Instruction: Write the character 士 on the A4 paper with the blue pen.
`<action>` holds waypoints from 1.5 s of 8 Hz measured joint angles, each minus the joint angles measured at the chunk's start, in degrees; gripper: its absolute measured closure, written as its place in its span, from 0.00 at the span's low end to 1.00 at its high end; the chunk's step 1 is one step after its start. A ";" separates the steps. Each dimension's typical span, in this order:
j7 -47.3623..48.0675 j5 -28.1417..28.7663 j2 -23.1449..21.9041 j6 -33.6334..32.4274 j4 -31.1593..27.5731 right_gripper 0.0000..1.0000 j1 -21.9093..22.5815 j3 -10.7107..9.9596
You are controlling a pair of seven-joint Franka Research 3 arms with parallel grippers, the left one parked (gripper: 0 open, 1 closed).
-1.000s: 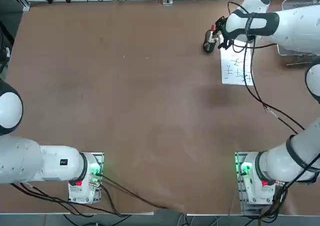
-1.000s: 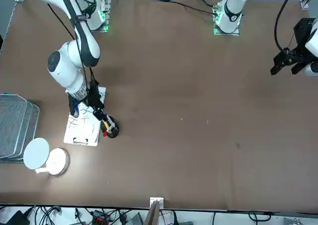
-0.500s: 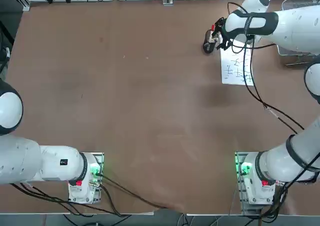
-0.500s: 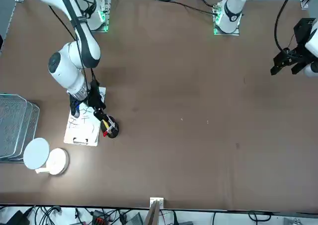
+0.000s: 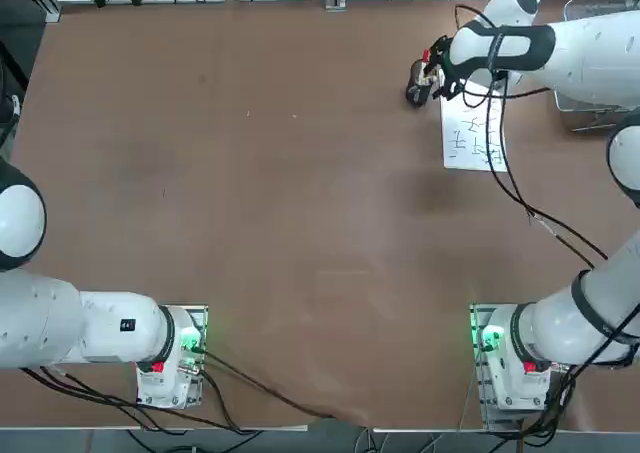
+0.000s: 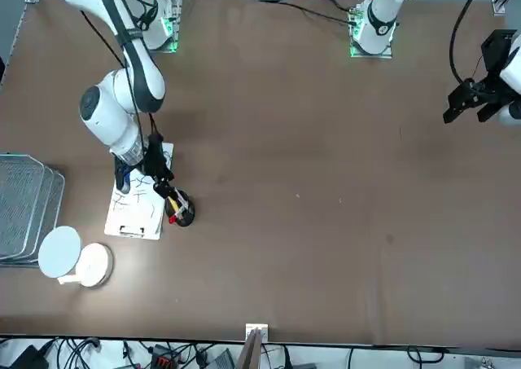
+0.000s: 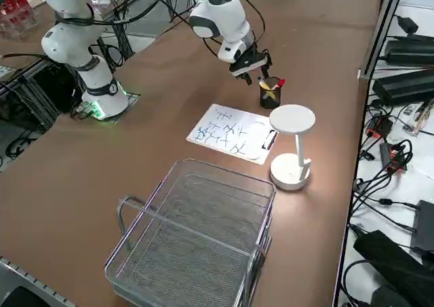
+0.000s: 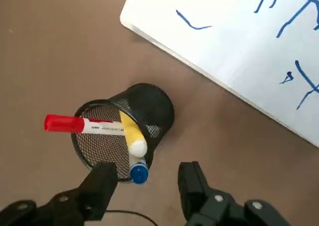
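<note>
The right gripper (image 8: 144, 183) hovers over the black mesh pen cup (image 8: 127, 128), its fingers (image 8: 99, 186) parted and empty either side of the blue pen (image 8: 138, 172). The pen stands blue-capped in the cup beside a yellow pen (image 8: 132, 133) and a red-topped pen (image 8: 82, 124), at nine o'clock from the A4 paper (image 5: 472, 133) on the desk (image 5: 300, 223). It looks light, stiff and smooth, so pinching just below the cap seems safest.

1. A4 paper (image 5: 473, 133): white rectangular sheet, flat on the brown table at the far right; covered in blue handwritten characters (image 8: 294, 16); dark clip (image 7: 270, 139) on the short far edge; just right of a black mesh pen cup (image 8: 144, 117), not touching it.
2. Blue pen (image 8: 138, 171): standing in the mesh cup, blue cap up at the rim, leaning against the wall beside a yellow-tipped pen (image 8: 132, 134) and under a tilted red-capped marker (image 8: 82, 125); barrel mostly hidden inside.
</note>
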 joint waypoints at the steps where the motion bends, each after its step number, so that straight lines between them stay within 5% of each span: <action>1: 0.00 0.01 0.30 0.09 0.08 0.25 0.00 0.00; 12: 0.09 0.10 1.07 0.29 0.96 0.45 0.00 0.00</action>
